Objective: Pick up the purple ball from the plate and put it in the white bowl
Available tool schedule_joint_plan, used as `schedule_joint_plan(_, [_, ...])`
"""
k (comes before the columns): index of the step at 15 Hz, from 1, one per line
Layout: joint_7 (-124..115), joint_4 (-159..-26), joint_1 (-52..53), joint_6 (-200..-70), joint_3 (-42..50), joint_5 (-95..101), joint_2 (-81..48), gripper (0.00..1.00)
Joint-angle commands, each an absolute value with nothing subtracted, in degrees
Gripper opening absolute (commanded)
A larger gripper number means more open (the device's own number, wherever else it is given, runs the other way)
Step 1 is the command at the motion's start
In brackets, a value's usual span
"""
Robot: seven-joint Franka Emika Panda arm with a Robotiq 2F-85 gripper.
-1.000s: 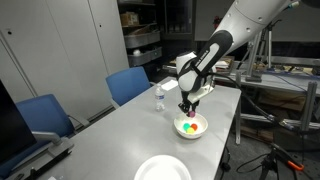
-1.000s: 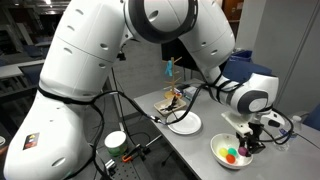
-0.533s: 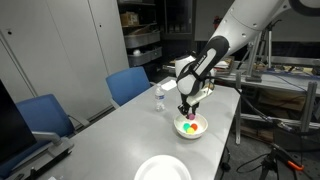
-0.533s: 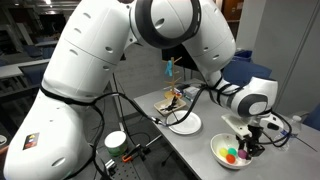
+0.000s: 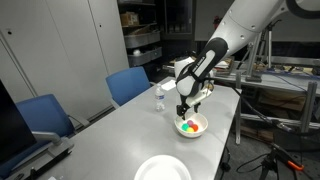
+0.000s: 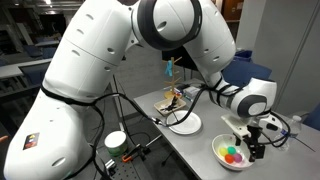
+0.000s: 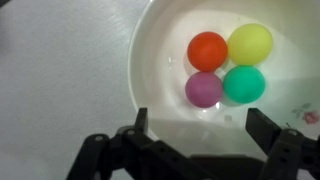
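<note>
Wrist view: looks straight down into the bowl (image 7: 160,55), which fills the upper frame and sits on the pale table (image 7: 60,80).
Ball sought: the purple ball (image 7: 204,89) lies inside the bowl, not on the plate. It touches the red ball (image 7: 208,50) above it and the green ball (image 7: 244,84) beside it.
Fourth ball: the yellow ball (image 7: 250,43) closes a tight square with the other three.
Why they huddle: most likely the curved floor of the bowl lets all four roll to its lowest spot, so they press together there.
Hand: the gripper (image 7: 196,115) has its jaws spread wide with nothing between them. The two dark fingers stand over the bowl's far rim, and the purple ball sits in line with the gap, below it.
Height: in both exterior views the gripper (image 5: 183,108) (image 6: 252,143) hangs just above the bowl (image 5: 191,128) (image 6: 236,155), clear of the balls.
Why so wide: the spread looks like a release posture, since it leaves the ball free in the bowl.
Source: the plate (image 5: 162,168) lies well apart from the bowl, toward the near end of the table. No ball shows on it in an exterior view (image 6: 184,124).
Stage: judged done, with the purple ball delivered. What seems left is to lift the arm away.
Risk: the fingers straddle much of the bowl's width, so a low sideways move could catch the rim. A straight rise looks safest.
</note>
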State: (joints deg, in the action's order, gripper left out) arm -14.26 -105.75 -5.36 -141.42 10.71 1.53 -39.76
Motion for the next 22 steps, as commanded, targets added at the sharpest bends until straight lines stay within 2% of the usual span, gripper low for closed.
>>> schedule_joint_plan(1, [-13.8, -106.0, -5.2, -141.1, 9.8, 0.5, -38.3, 1.0])
schedule_joint_plan(10, [-14.2, -112.0, -2.3, -138.7, 9.0, 1.8, -30.1, 1.0])
schedule_joint_plan(22, [-13.6, -127.7, -0.4, -140.5, 6.2, 2.2, -13.6, 1.0])
